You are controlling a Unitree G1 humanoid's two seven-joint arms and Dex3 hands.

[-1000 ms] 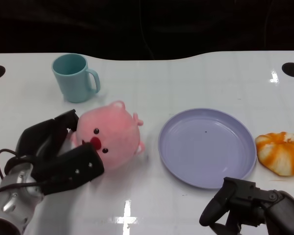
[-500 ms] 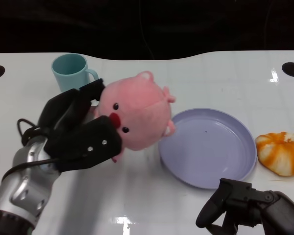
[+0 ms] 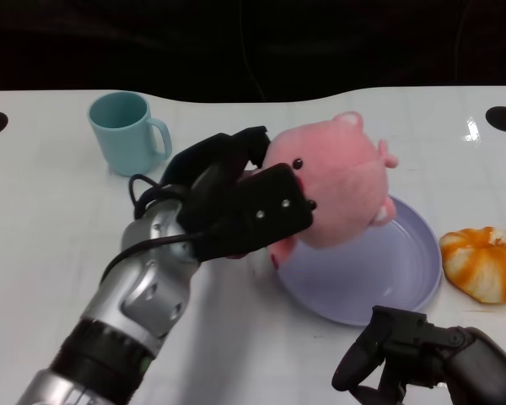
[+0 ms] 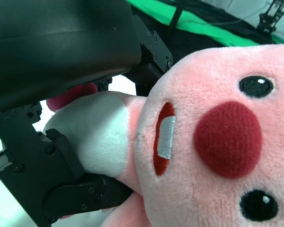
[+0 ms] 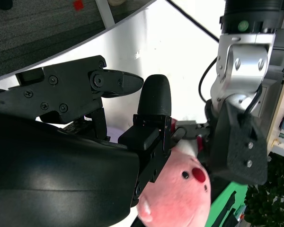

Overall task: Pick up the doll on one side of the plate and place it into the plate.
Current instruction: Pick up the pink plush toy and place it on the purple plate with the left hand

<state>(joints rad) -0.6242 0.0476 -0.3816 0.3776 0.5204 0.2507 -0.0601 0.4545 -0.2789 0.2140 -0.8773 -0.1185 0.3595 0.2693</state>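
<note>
The head view looks down on the counter (image 3: 51, 211); both wrist views sit close behind their hands, sharing the doll (image 3: 337, 181).

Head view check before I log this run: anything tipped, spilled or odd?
Nothing stands out. The left hand holds the pink doll over the purple plate; the cup stands upright, and nothing has spilled.
</note>
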